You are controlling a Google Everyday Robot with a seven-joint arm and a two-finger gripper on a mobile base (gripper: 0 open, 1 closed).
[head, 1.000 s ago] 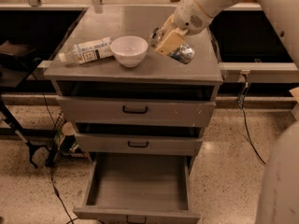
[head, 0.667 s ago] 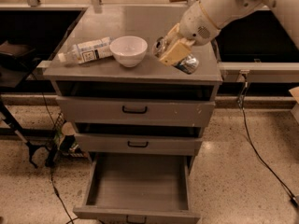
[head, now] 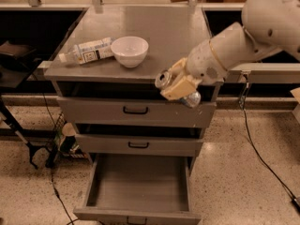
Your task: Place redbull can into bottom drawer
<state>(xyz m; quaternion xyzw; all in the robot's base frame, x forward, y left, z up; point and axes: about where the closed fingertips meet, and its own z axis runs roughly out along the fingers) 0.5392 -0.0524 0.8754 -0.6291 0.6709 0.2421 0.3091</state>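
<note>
My gripper (head: 177, 84) is shut on the redbull can (head: 165, 78), a slim silver can held sideways with its round dark-rimmed end facing left. The can hangs in the air just in front of the cabinet top's front edge, above the top drawer. Its far end (head: 192, 98) shows below the beige fingers (head: 180, 86). The bottom drawer (head: 140, 184) is pulled open below, with a bare flat grey floor and a small black handle at its front. The can is well above the drawer and slightly right of its middle.
A white bowl (head: 129, 50) and a lying white plastic bottle (head: 87, 51) sit on the grey cabinet top (head: 164, 29). Two shallower drawers (head: 136, 110) stand shut above the bottom one. Cables run over the floor at left (head: 51, 172) and right (head: 262, 153).
My gripper has carried the can forward and down, past the front edge. The arm has swung toward the camera.
</note>
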